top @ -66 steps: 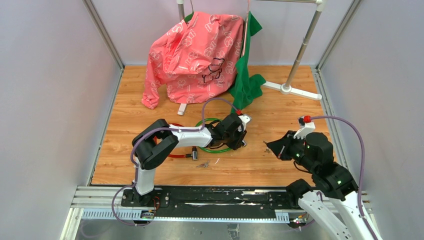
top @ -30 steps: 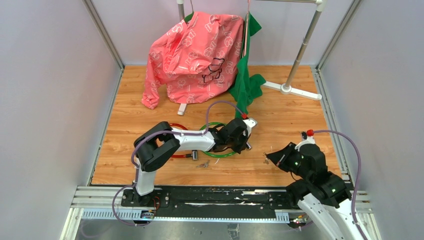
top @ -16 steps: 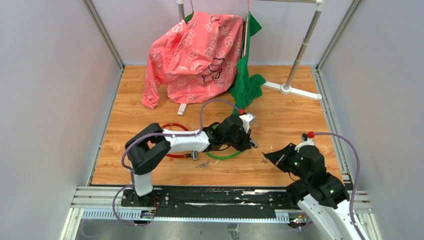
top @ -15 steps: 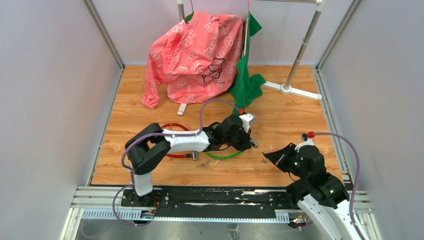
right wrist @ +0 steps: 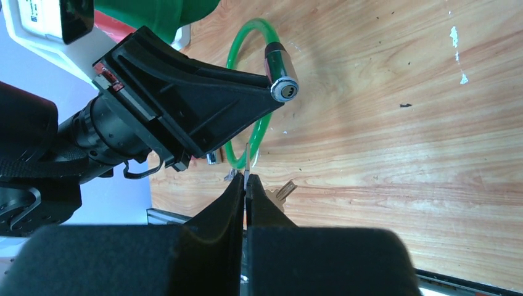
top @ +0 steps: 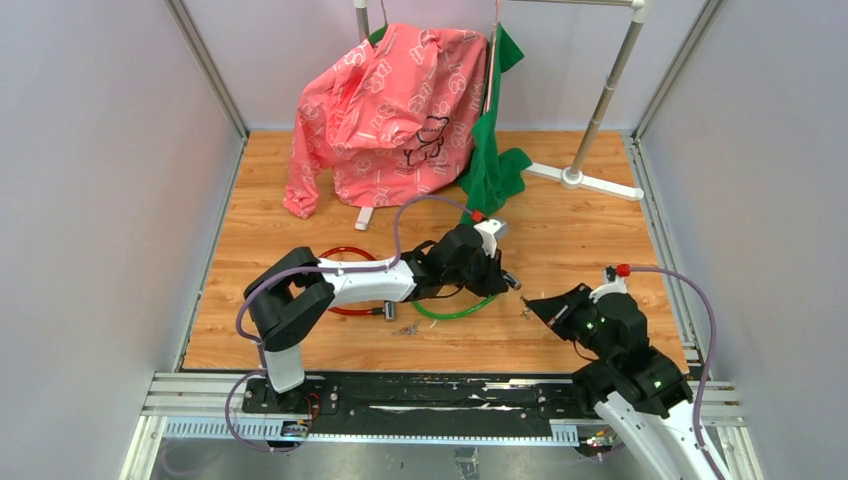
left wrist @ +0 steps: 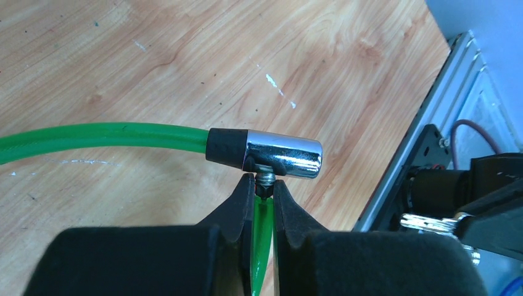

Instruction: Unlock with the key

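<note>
Green cable lock (left wrist: 111, 135) is lying looped on the wooden table (top: 570, 345), its chrome barrel (left wrist: 284, 157) being held raised off the boards by the left gripper (left wrist: 264, 188), whose fingers are pinching the cable end and a small metal stud right beneath that barrel; the barrel's keyhole face (right wrist: 285, 91) is pointing toward the right arm; the right gripper (right wrist: 245, 183) is hovering near it but apart, its fingers pressed together on what appears to be the key (right wrist: 245, 161), seen edge-on as a thin sliver, with a second key (right wrist: 285, 189) dangling just beside the fingertips; a red cable loop (top: 345, 311) is resting under the left arm, and a small bunch of keys (top: 405, 328) is lying near it on the boards; a pink garment (top: 400, 100) and a green cloth (top: 492, 170) are hanging from a white rack (top: 603, 100) at the far side.
</note>
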Controlling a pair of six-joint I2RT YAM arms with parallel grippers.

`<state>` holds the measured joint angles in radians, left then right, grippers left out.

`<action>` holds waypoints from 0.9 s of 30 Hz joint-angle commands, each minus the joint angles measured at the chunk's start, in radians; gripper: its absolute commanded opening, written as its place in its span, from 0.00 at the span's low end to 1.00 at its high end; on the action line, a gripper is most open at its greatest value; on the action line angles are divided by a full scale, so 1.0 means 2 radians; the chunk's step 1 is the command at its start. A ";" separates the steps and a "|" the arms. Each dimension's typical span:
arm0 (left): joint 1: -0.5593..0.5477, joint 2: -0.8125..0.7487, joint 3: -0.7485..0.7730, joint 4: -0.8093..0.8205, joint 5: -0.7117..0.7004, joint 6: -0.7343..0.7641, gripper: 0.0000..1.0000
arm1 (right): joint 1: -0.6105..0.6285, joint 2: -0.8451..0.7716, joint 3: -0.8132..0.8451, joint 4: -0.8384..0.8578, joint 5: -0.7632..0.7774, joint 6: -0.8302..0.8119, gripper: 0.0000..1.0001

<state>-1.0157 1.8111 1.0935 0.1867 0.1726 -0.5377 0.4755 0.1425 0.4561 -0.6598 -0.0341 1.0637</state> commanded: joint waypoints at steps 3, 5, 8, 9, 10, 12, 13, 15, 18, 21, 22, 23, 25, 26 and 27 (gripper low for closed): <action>0.005 -0.032 0.000 0.041 0.005 -0.041 0.00 | -0.007 0.006 0.001 0.022 0.042 0.009 0.00; 0.006 -0.037 -0.001 0.043 0.005 -0.044 0.00 | -0.006 0.007 0.003 0.023 0.051 0.009 0.00; 0.007 -0.045 -0.001 0.045 0.005 -0.046 0.00 | -0.006 0.012 0.006 0.022 0.060 0.010 0.00; 0.007 -0.047 -0.001 0.045 0.005 -0.047 0.00 | -0.006 0.015 0.007 0.024 0.061 0.010 0.00; 0.007 -0.049 -0.002 0.045 0.005 -0.047 0.00 | -0.006 0.018 0.007 0.024 0.061 0.010 0.00; 0.007 -0.049 -0.002 0.045 0.004 -0.046 0.00 | -0.007 0.021 0.008 0.030 0.062 0.010 0.00; 0.007 -0.050 -0.002 0.045 0.003 -0.046 0.00 | -0.006 0.022 0.007 0.032 0.064 0.010 0.00; 0.007 -0.049 -0.003 0.045 0.003 -0.047 0.00 | -0.006 0.022 0.007 0.042 0.064 0.010 0.00; 0.007 -0.050 -0.005 0.047 0.003 -0.047 0.00 | -0.006 0.025 0.009 0.054 0.063 0.007 0.00; 0.007 -0.050 -0.005 0.048 0.003 -0.047 0.00 | -0.006 0.029 0.012 0.059 0.061 0.005 0.00; 0.007 -0.050 -0.006 0.048 0.003 -0.047 0.00 | -0.006 0.030 0.013 0.059 0.061 0.005 0.00; 0.007 -0.051 -0.006 0.049 0.003 -0.047 0.00 | -0.006 0.030 0.013 0.059 0.062 0.005 0.00; 0.007 -0.051 -0.006 0.051 0.005 -0.049 0.00 | -0.006 0.031 0.013 0.060 0.064 0.005 0.00; 0.007 -0.050 -0.006 0.052 0.005 -0.049 0.00 | -0.006 0.031 0.012 0.062 0.064 0.005 0.00; 0.007 -0.050 -0.007 0.053 0.006 -0.049 0.00 | -0.006 0.031 0.012 0.064 0.064 0.005 0.00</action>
<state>-1.0046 1.7416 1.0863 0.2367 0.1764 -0.6285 0.4751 0.2008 0.4568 -0.5613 0.0643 1.0771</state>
